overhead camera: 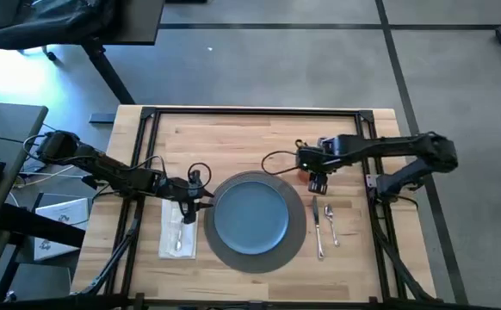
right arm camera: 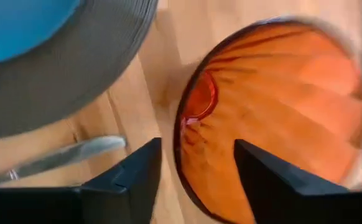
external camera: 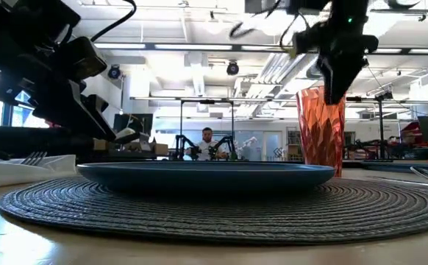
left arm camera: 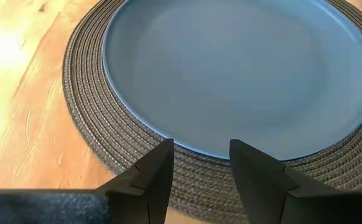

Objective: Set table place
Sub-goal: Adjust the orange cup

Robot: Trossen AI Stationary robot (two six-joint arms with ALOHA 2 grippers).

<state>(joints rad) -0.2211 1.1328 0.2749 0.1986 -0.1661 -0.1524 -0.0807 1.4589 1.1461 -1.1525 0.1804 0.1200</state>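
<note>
Wooden worktop, place nearly laid.
Placemat sits mid-worktop under the blue plate; fork on napkin, knife and spoon look set. Right claw straddles the orange tumbler's rim, spread. Left claw hovers spread at the mat's edge.
</note>
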